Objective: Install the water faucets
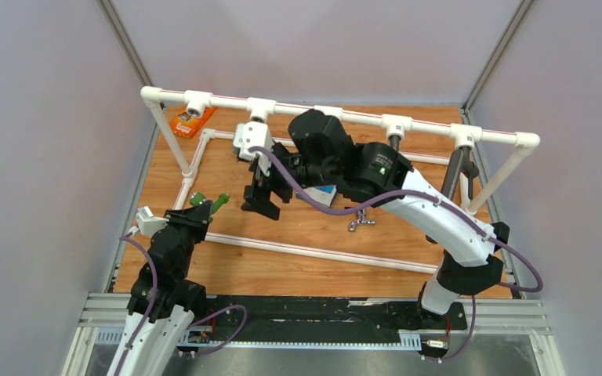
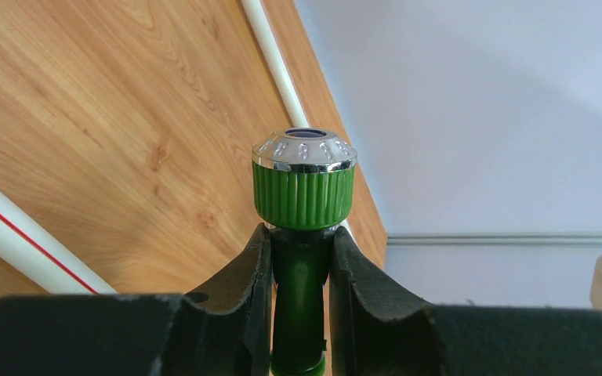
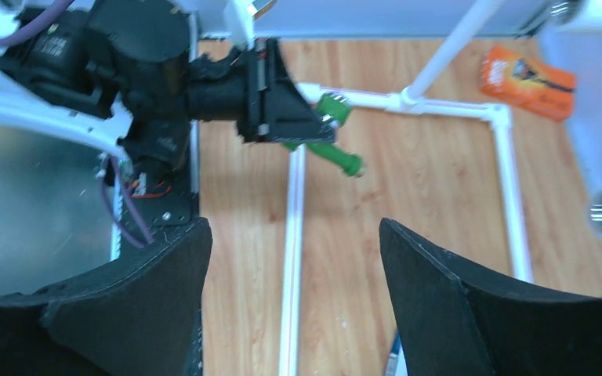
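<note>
My left gripper (image 1: 202, 210) is shut on the green plastic faucet (image 1: 218, 204), holding it off the table at the left, near the frame's left leg. In the left wrist view the fingers (image 2: 255, 266) clamp the faucet's green stem, and its ribbed green cap with a chrome rim (image 2: 303, 184) stands just past the tips of the gripper (image 2: 302, 235). My right gripper (image 1: 262, 208) hangs open and empty over the middle of the board. From its wrist view its gripper (image 3: 294, 235) faces the held green faucet (image 3: 325, 133). The chrome faucet (image 1: 360, 222) lies on the board under the right forearm.
The white pipe frame (image 1: 345, 115) has several tee sockets along its top rail and floor pipes (image 1: 321, 252) around the wooden board. Two dark cylinders (image 1: 455, 168) hang from the right-hand tees. A blue-and-white box (image 1: 325, 193) lies under the right arm. An orange packet (image 1: 190, 122) lies at the back left.
</note>
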Action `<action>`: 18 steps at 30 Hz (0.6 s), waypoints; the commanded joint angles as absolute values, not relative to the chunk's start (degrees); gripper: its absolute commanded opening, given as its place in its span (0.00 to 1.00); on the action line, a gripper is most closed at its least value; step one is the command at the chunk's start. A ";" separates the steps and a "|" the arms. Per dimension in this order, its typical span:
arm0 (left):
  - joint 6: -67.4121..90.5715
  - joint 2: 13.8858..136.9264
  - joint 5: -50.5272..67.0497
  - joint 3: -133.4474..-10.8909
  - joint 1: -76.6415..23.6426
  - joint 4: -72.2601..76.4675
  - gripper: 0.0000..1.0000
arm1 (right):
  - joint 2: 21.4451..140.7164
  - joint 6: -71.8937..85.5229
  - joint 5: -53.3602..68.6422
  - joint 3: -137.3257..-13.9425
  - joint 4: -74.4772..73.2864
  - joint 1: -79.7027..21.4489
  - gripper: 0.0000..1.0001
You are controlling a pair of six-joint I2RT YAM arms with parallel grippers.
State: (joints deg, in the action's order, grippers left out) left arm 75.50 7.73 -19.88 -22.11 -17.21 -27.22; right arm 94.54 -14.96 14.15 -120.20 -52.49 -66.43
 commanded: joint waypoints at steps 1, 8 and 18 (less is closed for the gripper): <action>73.04 10.18 -18.37 -26.19 -16.96 -24.44 0.00 | 97.12 -17.40 11.61 -130.68 -56.69 -60.93 0.83; 70.66 16.34 -15.30 -30.23 -17.05 -20.57 0.00 | 93.08 -18.11 9.83 -132.81 -50.46 -46.08 0.85; 69.78 21.44 -13.80 -34.72 -17.05 -15.82 0.00 | 83.50 -18.54 20.37 -116.74 -46.49 -21.55 0.86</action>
State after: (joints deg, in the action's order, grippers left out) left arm 70.61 20.99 -14.24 -31.73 -17.21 -20.99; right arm 87.18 -17.08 13.30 -121.34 -48.82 -27.86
